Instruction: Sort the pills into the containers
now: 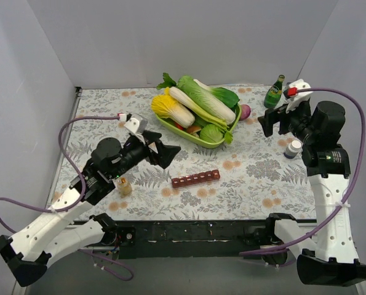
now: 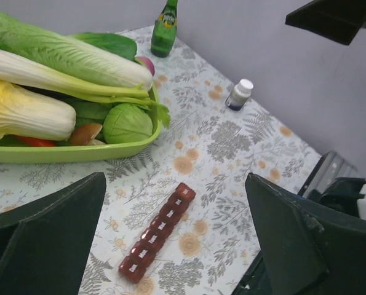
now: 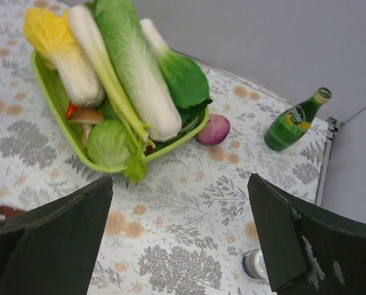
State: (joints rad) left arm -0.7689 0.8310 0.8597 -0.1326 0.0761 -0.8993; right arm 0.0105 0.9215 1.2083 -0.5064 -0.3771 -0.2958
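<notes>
The dark red pill organiser (image 1: 195, 179) lies shut on the floral tablecloth in the middle front, its lids labelled with day names. In the left wrist view it (image 2: 159, 232) lies below and between my fingers. No pills show in any view. My left gripper (image 1: 164, 153) (image 2: 175, 181) is open and empty, held above the cloth just left of the organiser. My right gripper (image 1: 266, 123) (image 3: 179, 184) is open and empty, held above the cloth at the right, near the tray's end.
A green tray (image 1: 189, 135) (image 2: 78, 153) (image 3: 47, 86) of vegetables stands at the back middle. A red onion (image 1: 245, 112) (image 3: 213, 129) and a green bottle (image 1: 274, 92) (image 2: 165, 27) (image 3: 293, 120) stand at the back right. A white-capped dark bottle (image 1: 293, 148) (image 2: 238, 94) (image 3: 254, 264) stands under the right arm. A small tan bottle (image 1: 125, 185) stands by the left arm.
</notes>
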